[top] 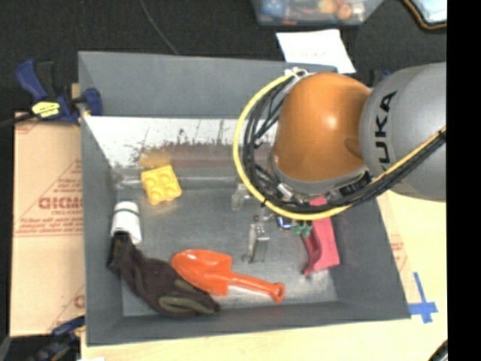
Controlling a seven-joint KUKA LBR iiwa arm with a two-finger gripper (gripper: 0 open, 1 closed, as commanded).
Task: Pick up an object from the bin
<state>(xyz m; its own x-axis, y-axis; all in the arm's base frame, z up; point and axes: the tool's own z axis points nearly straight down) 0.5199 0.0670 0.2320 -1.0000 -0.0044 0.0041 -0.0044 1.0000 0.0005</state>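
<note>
The end effector (258,245) is hanging over bare floor in the middle of the bin (101,224), and whether it is released or clenched cannot be told. The scoop (218,271) is lying nearest, by the lower wall: orange plastic, a rounded bowl tapering to a thin handle, the bowl touching a dark glove (154,284). A clean pick is likely calling for closing across that narrow handle, clear of the glove and the pink block (323,247).

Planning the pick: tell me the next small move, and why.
Probably shift the gripper toward the orange scoop: it stands over bare bin floor just right of the scoop's bowl, seemingly its nearest thing; the pink piece lies farther right.
</note>
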